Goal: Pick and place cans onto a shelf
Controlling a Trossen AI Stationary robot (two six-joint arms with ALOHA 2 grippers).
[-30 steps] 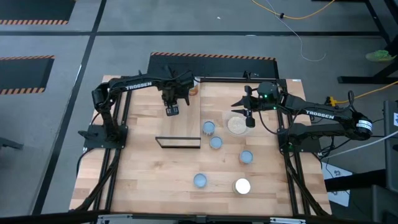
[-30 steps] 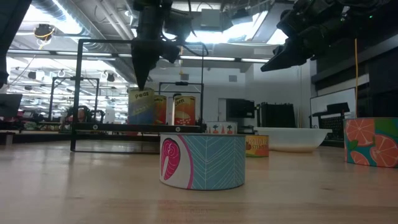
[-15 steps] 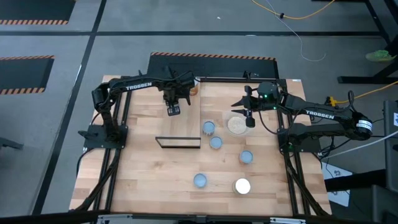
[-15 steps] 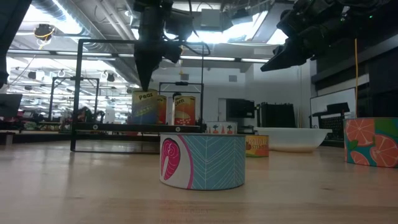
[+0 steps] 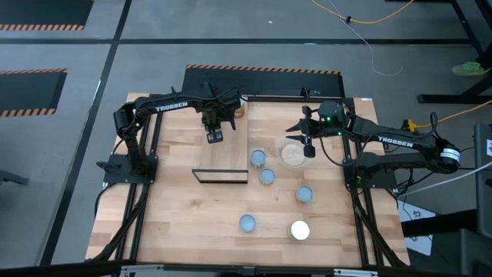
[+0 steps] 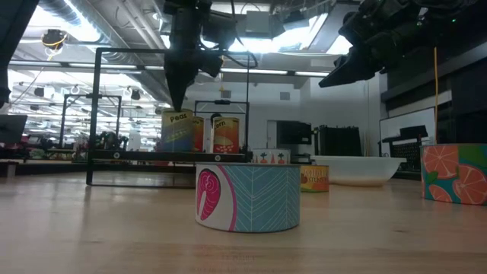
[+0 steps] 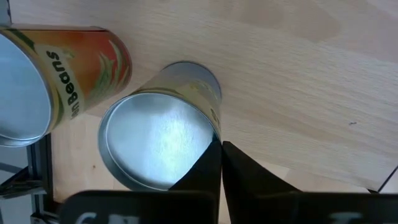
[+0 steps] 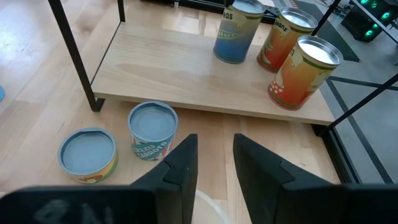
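Three cans stand upright on the shelf (image 8: 186, 68): a blue-green peas can (image 8: 235, 34) and two orange ones (image 8: 287, 37), (image 8: 305, 71). My left gripper (image 7: 221, 155) points straight down, shut, its tips at the edge of the peas can's silver top (image 7: 155, 140), beside an orange beans can (image 7: 74, 74). In the low view its tip (image 6: 176, 106) stands just over that can (image 6: 176, 131). My right gripper (image 8: 214, 162) is open and holds nothing, raised above the clear bowl (image 5: 293, 155). Two blue-topped cans (image 8: 152, 127), (image 8: 87, 154) stand on the table before the shelf. My left gripper's shut fingertips come from above at the rim (image 7: 214, 134) of the peas can's top. I cannot tell whether they touch it. The can stands upright on the shelf board.
More cans stand on the table toward its near edge (image 5: 304, 194), (image 5: 247, 223), (image 5: 299, 229). A teal can (image 6: 247, 196) is nearest the low camera, an orange-patterned one (image 6: 455, 173) at the right. The shelf's black frame posts (image 8: 74, 50) rise around the board.
In the low view the peas can under my left gripper has shifted slightly toward the orange cans, then stayed put. My right gripper has kept still.
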